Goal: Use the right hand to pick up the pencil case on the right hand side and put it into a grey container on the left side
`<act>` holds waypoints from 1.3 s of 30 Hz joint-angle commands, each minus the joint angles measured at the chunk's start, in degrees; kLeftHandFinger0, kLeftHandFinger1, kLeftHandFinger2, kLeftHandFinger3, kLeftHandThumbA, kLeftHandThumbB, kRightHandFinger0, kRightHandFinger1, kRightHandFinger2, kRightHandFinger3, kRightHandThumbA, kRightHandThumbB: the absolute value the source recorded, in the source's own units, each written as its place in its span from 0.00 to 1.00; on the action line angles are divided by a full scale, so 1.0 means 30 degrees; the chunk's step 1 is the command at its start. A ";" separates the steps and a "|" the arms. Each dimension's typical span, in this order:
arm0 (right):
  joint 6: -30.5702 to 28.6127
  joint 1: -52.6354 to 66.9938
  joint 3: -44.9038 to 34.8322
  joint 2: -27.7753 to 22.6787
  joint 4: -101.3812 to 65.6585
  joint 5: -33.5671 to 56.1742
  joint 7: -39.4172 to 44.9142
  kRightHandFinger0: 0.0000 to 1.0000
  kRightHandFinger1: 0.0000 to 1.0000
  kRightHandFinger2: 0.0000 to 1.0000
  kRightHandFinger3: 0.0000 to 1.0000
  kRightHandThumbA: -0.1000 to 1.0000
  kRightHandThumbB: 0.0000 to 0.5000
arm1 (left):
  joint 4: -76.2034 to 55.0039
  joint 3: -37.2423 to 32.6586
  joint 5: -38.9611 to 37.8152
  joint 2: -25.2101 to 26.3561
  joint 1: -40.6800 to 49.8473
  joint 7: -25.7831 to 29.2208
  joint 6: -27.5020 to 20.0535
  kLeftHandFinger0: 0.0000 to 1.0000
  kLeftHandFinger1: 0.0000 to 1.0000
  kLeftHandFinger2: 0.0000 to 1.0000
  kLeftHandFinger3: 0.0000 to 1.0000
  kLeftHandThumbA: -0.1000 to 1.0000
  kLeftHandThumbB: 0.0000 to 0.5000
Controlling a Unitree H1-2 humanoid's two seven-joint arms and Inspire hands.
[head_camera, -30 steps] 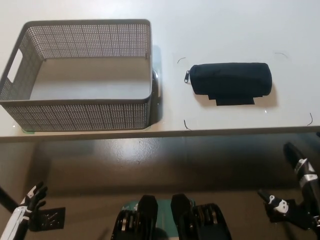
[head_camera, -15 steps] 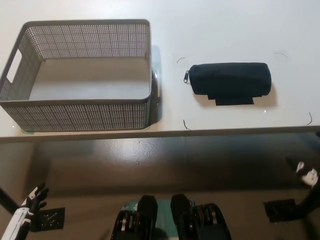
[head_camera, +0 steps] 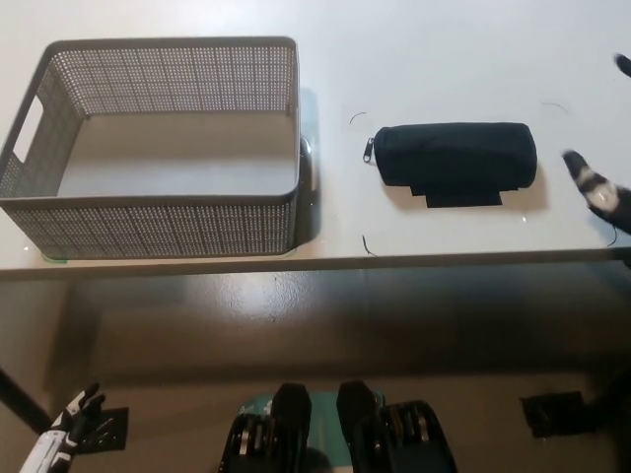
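Observation:
A black zipped pencil case [head_camera: 454, 158] lies on the white table [head_camera: 434, 59], right of centre, with its zip pull facing left. The grey perforated container [head_camera: 158, 148] stands at the table's left and holds nothing that I can see. My black right hand [head_camera: 596, 182] comes in at the right edge, blurred, higher than the case and a short way to its right, not touching it. Only part of it shows, with its fingers apart. My white left hand [head_camera: 64, 429] hangs low at the bottom left, below the table, with its fingers spread.
The table's front edge [head_camera: 315, 261] runs across the middle of the picture. Thin black corner marks [head_camera: 367, 244] frame the spot where the case lies. A cutout handle [head_camera: 28, 128] opens in the container's left wall.
My right hand has risen from the lower right to well above the table beside the case. My left hand has sunk a little lower. Case and container have not moved.

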 commanded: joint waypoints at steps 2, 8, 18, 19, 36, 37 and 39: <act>0.2269 -0.3911 0.2395 -0.1340 0.1796 -0.4273 0.1960 1.00 1.00 1.00 1.00 0.74 1.00 | -0.0177 -0.0035 0.0191 0.0728 0.0179 -0.0319 -0.0861 1.00 1.00 1.00 1.00 1.00 0.65; 0.2857 -0.7221 0.5048 -0.1059 0.6167 -0.6657 0.2069 1.00 1.00 1.00 1.00 0.78 1.00 | -0.0236 -0.0215 0.0548 0.0778 0.0179 -0.0310 -0.0699 1.00 1.00 1.00 1.00 1.00 0.75; 0.3551 -1.1433 0.8704 0.0087 1.2050 -0.7670 0.3718 1.00 1.00 1.00 1.00 0.75 1.00 | -0.0454 -0.0347 0.0645 0.0638 0.0500 -0.0344 -0.0854 1.00 1.00 1.00 1.00 1.00 0.74; 0.3433 -1.1888 0.9068 0.0213 1.2826 -0.7792 0.3721 1.00 1.00 1.00 1.00 0.75 1.00 | -0.0536 -0.0342 0.0610 0.0627 0.0536 -0.0361 -0.0784 1.00 1.00 1.00 1.00 1.00 0.73; 0.2928 -1.5597 1.0295 0.0984 1.7781 -0.5914 0.6124 1.00 1.00 1.00 1.00 0.75 1.00 | -0.1559 -0.0567 0.0992 0.0664 0.0411 -0.0550 0.0055 1.00 1.00 1.00 1.00 1.00 0.69; 0.2891 -1.5691 1.0293 0.0980 1.7816 -0.5860 0.6320 1.00 1.00 1.00 1.00 0.75 1.00 | -0.1560 -0.0576 0.1003 0.0671 0.0398 -0.0559 0.0058 1.00 1.00 1.00 1.00 1.00 0.69; 0.2860 -1.5918 1.0364 0.0955 1.7823 -0.5836 0.6839 1.00 1.00 1.00 1.00 0.74 1.00 | -0.1555 -0.0594 0.1043 0.0695 0.0360 -0.0566 0.0055 1.00 1.00 1.00 1.00 1.00 0.72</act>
